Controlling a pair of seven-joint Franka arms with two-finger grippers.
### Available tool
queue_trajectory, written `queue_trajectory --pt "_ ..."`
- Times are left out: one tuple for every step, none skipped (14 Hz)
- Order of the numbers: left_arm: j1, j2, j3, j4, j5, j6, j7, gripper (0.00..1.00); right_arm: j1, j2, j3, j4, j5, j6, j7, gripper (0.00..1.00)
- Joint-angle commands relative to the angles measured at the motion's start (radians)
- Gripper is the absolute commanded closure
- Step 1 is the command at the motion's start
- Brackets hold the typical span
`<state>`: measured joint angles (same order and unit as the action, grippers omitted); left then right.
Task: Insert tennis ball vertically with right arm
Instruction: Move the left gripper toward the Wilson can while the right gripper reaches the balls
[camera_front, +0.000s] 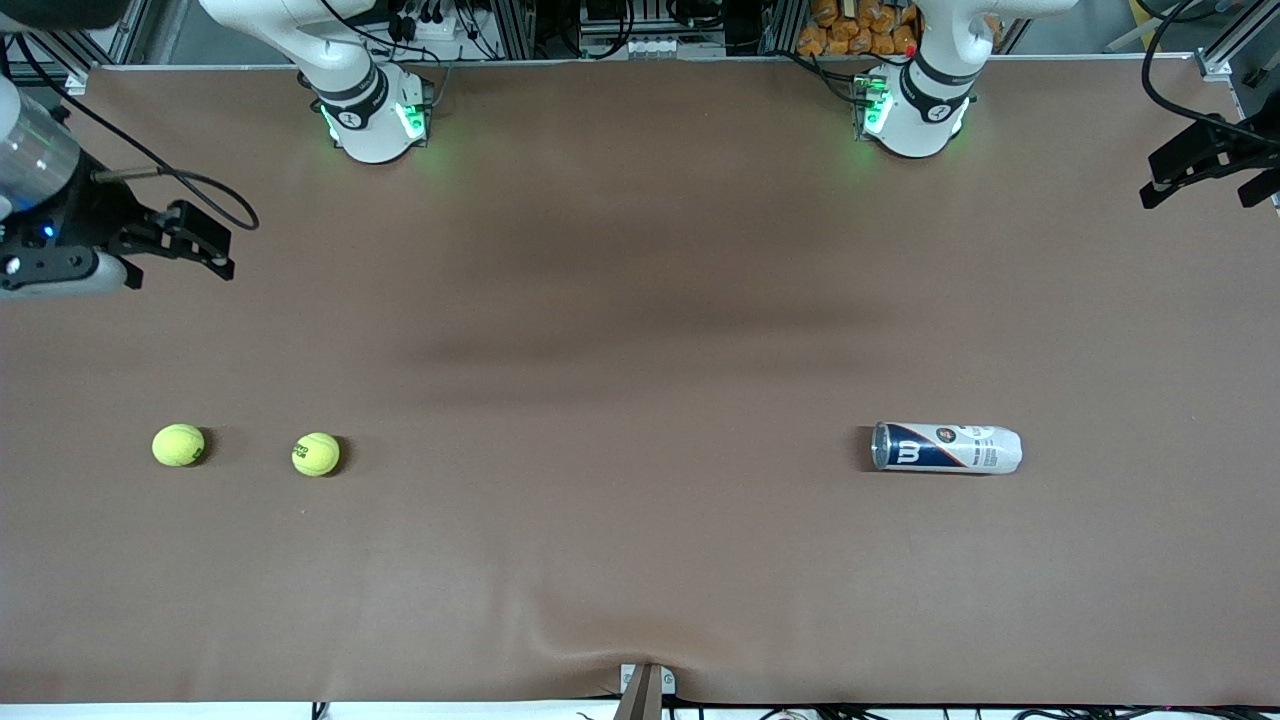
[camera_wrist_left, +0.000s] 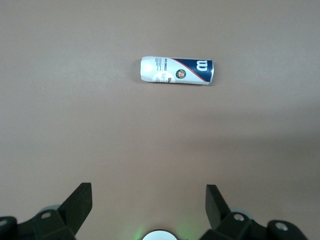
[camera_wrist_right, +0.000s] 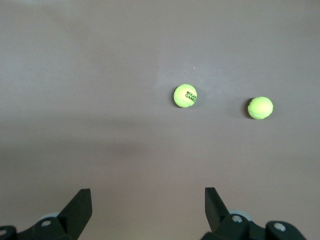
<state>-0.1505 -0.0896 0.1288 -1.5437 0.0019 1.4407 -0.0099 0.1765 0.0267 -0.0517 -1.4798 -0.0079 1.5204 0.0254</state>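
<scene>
Two yellow-green tennis balls lie on the brown table toward the right arm's end. One (camera_front: 316, 454) (camera_wrist_right: 185, 95) has dark print on it; the other (camera_front: 178, 445) (camera_wrist_right: 260, 107) lies closer to the table's end. A white and blue ball can (camera_front: 946, 447) (camera_wrist_left: 177, 70) lies on its side toward the left arm's end, its silver rim facing the balls. My right gripper (camera_front: 222, 245) (camera_wrist_right: 147, 195) hangs open and empty over the table near its own end. My left gripper (camera_front: 1150, 182) (camera_wrist_left: 148, 192) hangs open and empty over the other end.
The two arm bases (camera_front: 375, 120) (camera_front: 910, 115) stand along the table edge farthest from the front camera. The brown cloth (camera_front: 640, 560) has a wrinkle by a small bracket (camera_front: 645, 690) at the nearest edge.
</scene>
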Motion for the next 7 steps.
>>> queue_trajectory --pt "-0.023 0.06 -0.009 0.001 0.003 -0.013 0.069 0.0 0.003 0.005 -0.005 0.021 -0.038 -0.014 -0.007 0.0" --pt "-0.04 0.091 -0.012 0.001 0.015 -0.013 0.12 0.0 0.0 0.007 -0.005 0.023 -0.044 -0.009 -0.005 0.0" --pt "-0.043 0.131 -0.012 0.005 0.051 -0.011 0.193 0.0 -0.003 0.009 -0.005 0.023 -0.043 -0.002 -0.004 0.0" --pt "-0.044 0.164 -0.014 0.011 0.097 -0.01 0.303 0.0 -0.008 0.01 -0.005 0.023 -0.041 0.029 -0.004 0.0" --pt "-0.044 0.194 -0.014 0.022 0.108 -0.008 0.415 0.0 -0.008 0.021 -0.005 0.02 -0.038 0.055 -0.002 0.0" --pt "-0.047 0.227 -0.014 0.031 0.112 -0.002 0.491 0.0 -0.006 0.036 -0.005 0.019 -0.038 0.07 -0.002 0.0" --pt "-0.06 0.276 -0.018 0.034 0.118 0.001 0.537 0.0 -0.006 0.042 -0.005 0.018 -0.04 0.072 -0.004 0.0"
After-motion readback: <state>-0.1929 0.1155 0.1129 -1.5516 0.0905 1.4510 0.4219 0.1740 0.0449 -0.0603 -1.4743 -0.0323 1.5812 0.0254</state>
